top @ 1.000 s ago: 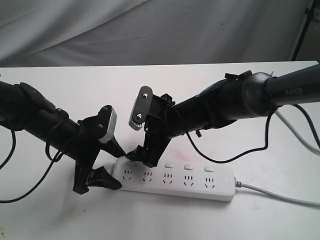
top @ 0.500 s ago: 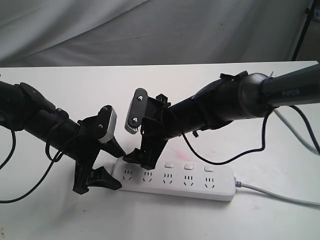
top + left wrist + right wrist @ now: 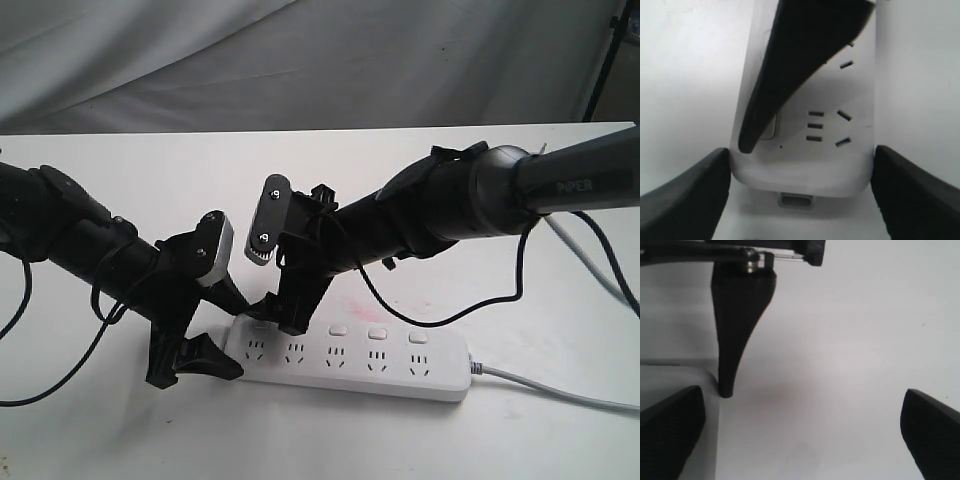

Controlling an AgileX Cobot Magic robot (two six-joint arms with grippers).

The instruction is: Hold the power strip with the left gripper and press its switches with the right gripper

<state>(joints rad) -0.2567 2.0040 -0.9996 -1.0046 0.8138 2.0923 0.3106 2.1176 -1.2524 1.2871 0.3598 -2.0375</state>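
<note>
Bracing the job from the 9 o'clock side of the exterior view, the left gripper (image 3: 222,330) straddles the rounded left end of the power strip (image 3: 400,375). Its matte black fingers (image 3: 690,200) are set against both long edges, so the pincer looks clamped across the bar's width rather than hanging loose. That hold appears meant to keep the light plastic body from skating on the smooth white table (image 3: 120,440) when a button is pushed.

The strip lies flat at about 6 o'clock, a glossy white bar with soft rounded ends and its sockets facing up. Just right of the clamped end, the right gripper (image 3: 278,315) tips steeply down over the row of switches (image 3: 378,333). Its two tapered fingers are spread wide with nothing between them. The left wrist view shows one blunt black tip at the edge of the first square button, though whether it is pressing cannot be told. Spread jaws seem chosen so that a single fingertip can act as the poker.

Three more small square buttons sit uncovered toward 5 o'clock, each above its socket set. A grey cord (image 3: 560,395) trails off the far end toward 4 o'clock. The thick, glossy right arm (image 3: 470,200) enters from 2 o'clock before a creased grey cloth (image 3: 300,60).
</note>
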